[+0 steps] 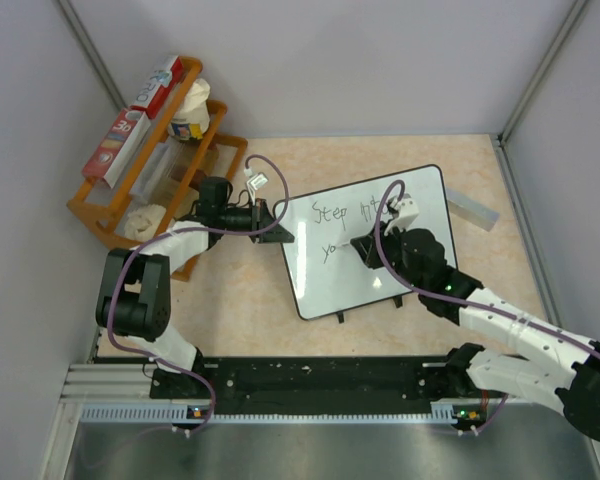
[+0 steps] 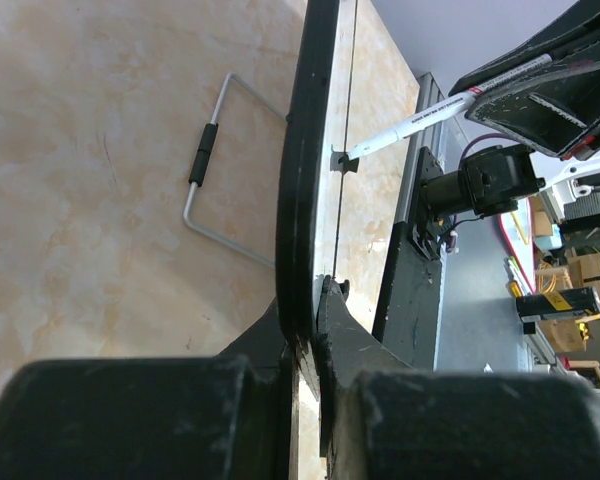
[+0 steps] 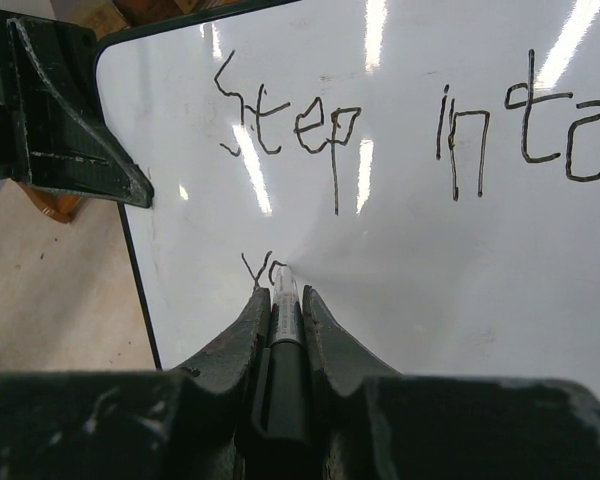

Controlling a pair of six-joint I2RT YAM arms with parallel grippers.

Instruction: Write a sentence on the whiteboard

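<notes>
Mia: The fingers (image 3: pixel 242 335) of the right gripper (image 3: pixel 284 298) squeeze tight on a pen (image 3: pixel 286 345). Why so tight?

Ben: So the pen does not wobble. It sticks straight out between them, and its tip sits on the whiteboard (image 1: pixel 345 285).

Mia: Where is the whiteboard?

Ben: It sits on the table (image 1: pixel 230 300), in the middle, a bit toward 3 o'clock when you look from above.

Mia: And the other arm?

Ben: The left gripper (image 1: pixel 278 226) pinches the rim at the board's 9 o'clock edge. Its fingers (image 2: pixel 365 365) are clenched on it. I think that is so the board cannot slide when the pen pushes.

Mia: What does the sentence (image 3: pixel 325 125) say?

Ben: "Step into" runs along the 12 o'clock side. Under it, near 9 o'clock, there is just "yo".

Mia: So it is not done?

Ben: I think not. The second line has only two letters. The pen tip is right at the "o", so the next letter should go toward 3 o'clock.

Mia: What could go wrong?

Ben: The board is shiny and smooth. If the left gripper slips, the letters may go crooked.

Mia: Anything else there?

Ben: An orange shelf (image 1: pixel 85 208) at 10 o'clock, and a little grey bar (image 1: pixel 472 208) near the board's 2 o'clock corner, not touching it.
</notes>
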